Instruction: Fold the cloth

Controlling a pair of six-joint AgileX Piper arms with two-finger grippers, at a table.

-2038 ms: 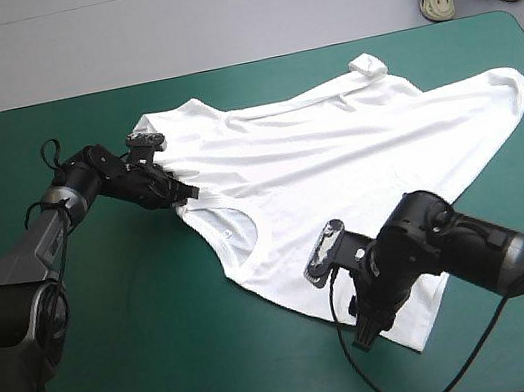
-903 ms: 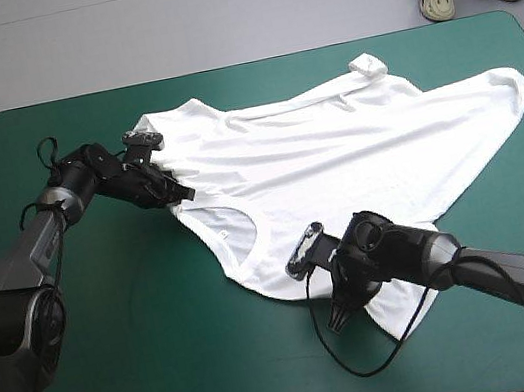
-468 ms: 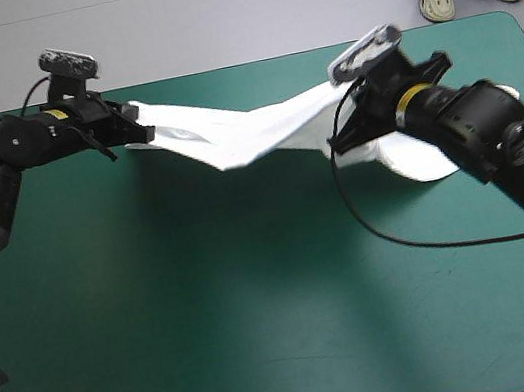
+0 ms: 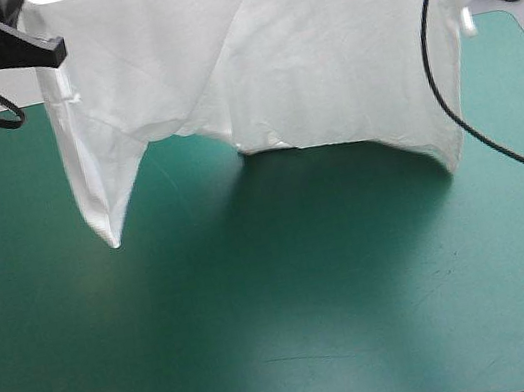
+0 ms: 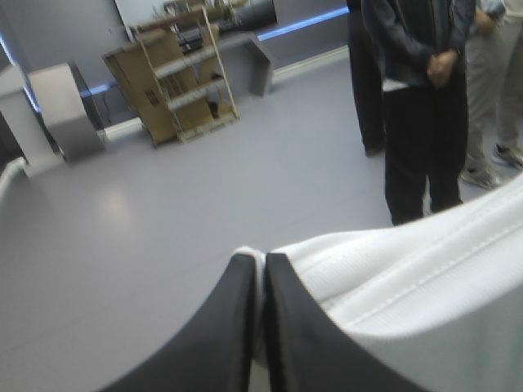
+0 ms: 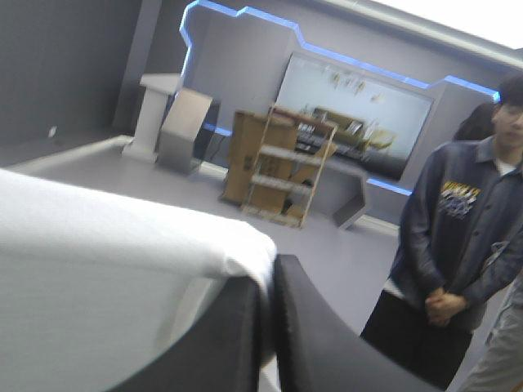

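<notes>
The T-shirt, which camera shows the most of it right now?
The high view: the T-shirt hangs spread wide like a curtain over the teal-green table, its lower edge in sight. Each wrist view shows only a white strip of it, pinched in the left pincer and in the right pincer.

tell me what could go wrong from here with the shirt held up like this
1. Slip: the left gripper and right gripper each pinch only an edge of the T-shirt, which hangs from them; a hem could pull free.
2. Bad landing: the lower edge hangs uneven, one long corner drooping on the left gripper's side, so it may crumple or fold under when lowered onto the table.
</notes>
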